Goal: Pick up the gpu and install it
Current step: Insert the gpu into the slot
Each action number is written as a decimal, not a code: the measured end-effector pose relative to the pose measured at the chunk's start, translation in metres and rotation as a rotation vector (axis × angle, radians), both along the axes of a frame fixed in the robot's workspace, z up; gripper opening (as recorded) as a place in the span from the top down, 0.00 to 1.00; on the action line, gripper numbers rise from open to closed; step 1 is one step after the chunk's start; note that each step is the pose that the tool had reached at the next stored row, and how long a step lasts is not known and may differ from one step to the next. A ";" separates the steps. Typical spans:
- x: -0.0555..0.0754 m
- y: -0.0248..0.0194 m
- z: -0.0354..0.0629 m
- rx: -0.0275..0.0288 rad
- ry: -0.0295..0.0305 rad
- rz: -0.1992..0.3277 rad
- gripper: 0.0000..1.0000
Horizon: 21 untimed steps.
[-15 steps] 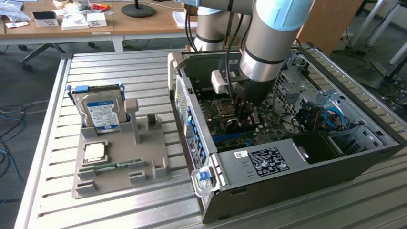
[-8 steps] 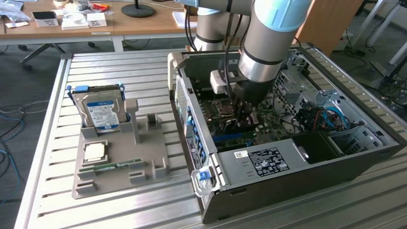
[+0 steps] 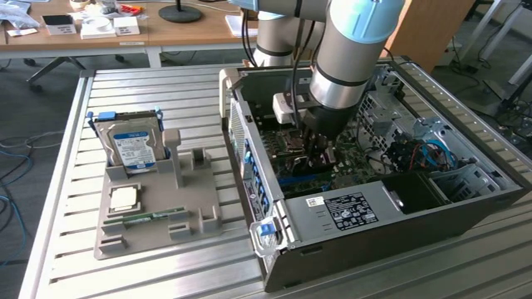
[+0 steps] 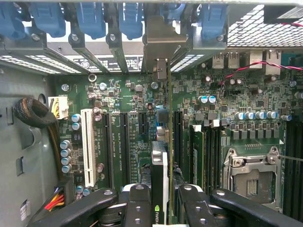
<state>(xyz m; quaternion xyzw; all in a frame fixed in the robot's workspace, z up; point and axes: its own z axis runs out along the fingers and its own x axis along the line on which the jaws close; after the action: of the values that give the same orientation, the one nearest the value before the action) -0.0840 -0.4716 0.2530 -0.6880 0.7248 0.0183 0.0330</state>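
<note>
On the exterior view's left I see the holder (image 3: 116, 240) with the hard drive (image 3: 133, 146) standing in it; on the right the case (image 3: 399, 230), with the gpu (image 4: 160, 184) inside, over the motherboard (image 4: 123, 94).

No word but NVIDIA, on the gpu, can be read in full. The gpu (image 4: 159, 189) carries a small green logo mark beside its white edge. Lines of white print stand on the motherboard (image 4: 118, 92) beside the slots, too small to read. The hard drive (image 3: 133, 148) has a blue label and the power supply (image 3: 352, 210) a black one with white print, both illegible.
</note>
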 end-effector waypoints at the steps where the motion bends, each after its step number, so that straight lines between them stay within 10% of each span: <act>1: 0.000 0.0000 0.0000 0.0000 -0.0001 0.000 0.73; 21: 0.003 -0.0008 -0.0001 -0.0001 0.0035 -0.010 0.73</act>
<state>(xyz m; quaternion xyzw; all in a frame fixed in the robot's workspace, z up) -0.0813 -0.4725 0.2529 -0.6843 0.7282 0.0193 0.0318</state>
